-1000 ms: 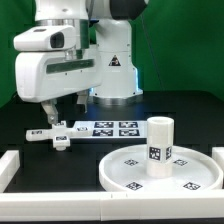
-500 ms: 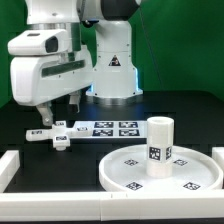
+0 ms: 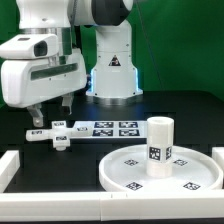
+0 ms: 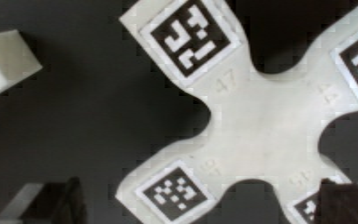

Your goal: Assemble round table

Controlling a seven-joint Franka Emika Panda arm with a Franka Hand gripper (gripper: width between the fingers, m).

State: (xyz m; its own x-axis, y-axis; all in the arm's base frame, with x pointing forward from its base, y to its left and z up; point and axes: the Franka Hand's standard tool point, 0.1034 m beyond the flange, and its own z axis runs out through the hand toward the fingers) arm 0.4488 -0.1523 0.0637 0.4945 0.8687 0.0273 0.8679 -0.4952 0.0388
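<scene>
Gripper (image 3: 50, 116) is observed open, with nothing held. In the wrist view the two dark fingertips (image 4: 51, 200) are seen well apart, one on either side of the piece.

Cross-shaped piece (image 3: 55, 133) is found flat on the black table (image 3: 160, 112), near the edge at the exterior view's left and about midway between the front and back edges. It lies directly below the gripper and is not touched. In the wrist view the cross-shaped piece (image 4: 265, 120) fills the frame, tags up, with its arms running diagonally to the line between the fingers. The coming move is judged to be a straight descent. Some wrist rotation is judged necessary so that one arm of the cross is bracketed squarely.

Marker board (image 3: 112, 127) is noted just beside the cross on the exterior view's right. Whether the two touch cannot be told, and a finger could be fouled there.

Round disc (image 3: 130, 172) is placed toward the front corner at the exterior view's right, with the cylinder leg (image 3: 160, 145) standing upright on it. Both are well apart from the gripper and do not obstruct it. A raised white border (image 3: 12, 165) is noted at the front corner at the exterior view's left. A white block (image 4: 2, 62) is seen in the wrist view but is not identified.
</scene>
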